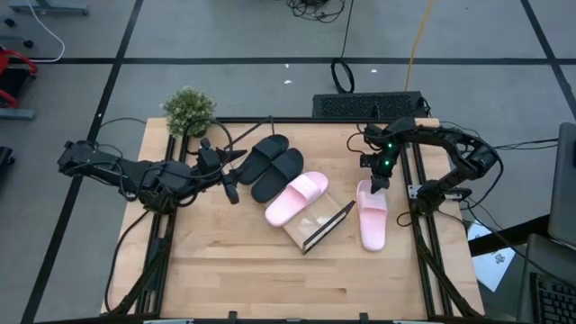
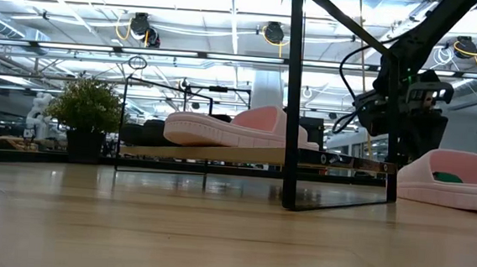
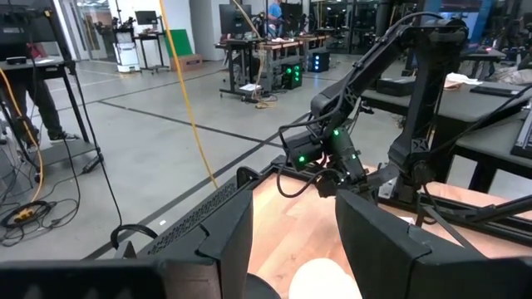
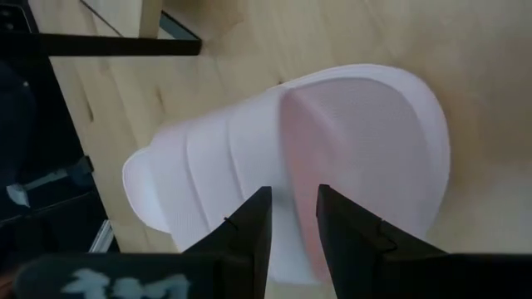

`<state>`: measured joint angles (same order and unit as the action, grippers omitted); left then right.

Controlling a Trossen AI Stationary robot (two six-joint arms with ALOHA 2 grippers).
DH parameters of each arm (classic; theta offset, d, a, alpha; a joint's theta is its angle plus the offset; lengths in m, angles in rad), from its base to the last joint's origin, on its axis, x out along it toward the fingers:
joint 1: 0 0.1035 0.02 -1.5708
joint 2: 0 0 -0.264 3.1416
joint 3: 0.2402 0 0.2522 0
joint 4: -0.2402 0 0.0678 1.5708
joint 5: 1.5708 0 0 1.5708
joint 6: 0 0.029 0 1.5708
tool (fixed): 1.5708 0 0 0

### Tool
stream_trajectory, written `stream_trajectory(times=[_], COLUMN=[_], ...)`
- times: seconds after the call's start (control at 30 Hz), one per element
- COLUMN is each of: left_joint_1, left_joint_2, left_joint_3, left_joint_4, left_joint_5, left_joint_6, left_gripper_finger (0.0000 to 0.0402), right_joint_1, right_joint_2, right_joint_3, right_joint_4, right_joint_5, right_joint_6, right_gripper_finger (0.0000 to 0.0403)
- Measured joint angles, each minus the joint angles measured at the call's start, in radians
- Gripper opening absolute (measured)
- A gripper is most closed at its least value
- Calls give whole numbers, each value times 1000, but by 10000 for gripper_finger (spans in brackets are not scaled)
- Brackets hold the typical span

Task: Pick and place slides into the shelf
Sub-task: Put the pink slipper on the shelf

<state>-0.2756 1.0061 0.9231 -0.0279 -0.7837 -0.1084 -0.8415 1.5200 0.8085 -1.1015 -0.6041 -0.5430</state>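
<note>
The shelf (image 1: pixel 317 225) lies slantwise at mid-table, with a wire frame (image 2: pixel 295 104) at its end. On its board lie the black pair (image 1: pixel 270 162) and one pink slide (image 1: pixel 297 198) (image 2: pixel 231 124). The second pink slide (image 1: pixel 372 216) (image 2: pixel 463 179) (image 4: pixel 291 133) rests sole-down on the table, right of the shelf. My right gripper (image 1: pixel 378 183) (image 4: pixel 291 224) hovers over that slide's far end, pointing down. Its fingers are a narrow gap apart, above the strap's edge. My left gripper (image 1: pixel 230 186) (image 3: pixel 291 241) is open, just left of the black pair.
A potted plant (image 1: pixel 189 110) (image 2: pixel 88 110) stands at the far left corner. A keyboard (image 1: pixel 369 105) lies past the far edge. Black rails (image 1: pixel 423 252) run along both table sides. The near half of the tabletop (image 1: pixel 252 279) is bare wood.
</note>
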Motion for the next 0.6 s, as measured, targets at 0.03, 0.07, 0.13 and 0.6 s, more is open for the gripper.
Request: stream_trajectory(times=[0.03,0.07,0.13,0.6], left_joint_1=[0,0,0,0], left_joint_2=[0,0,0,0], left_joint_3=[0,0,0,0], left_joint_4=[0,0,0,0], left_joint_5=[0,0,0,0], left_joint_6=[0,0,0,0], left_gripper_finger=[177,177,177,177], right_joint_1=[5,10,16,19], right_joint_2=[0,0,0,0], right_joint_3=[0,0,0,0], right_joint_4=[-1,-2,-1,-5], right_joint_5=[0,0,0,-19], right_joint_6=[0,0,3,1], right_gripper_finger=[87,87,91,161])
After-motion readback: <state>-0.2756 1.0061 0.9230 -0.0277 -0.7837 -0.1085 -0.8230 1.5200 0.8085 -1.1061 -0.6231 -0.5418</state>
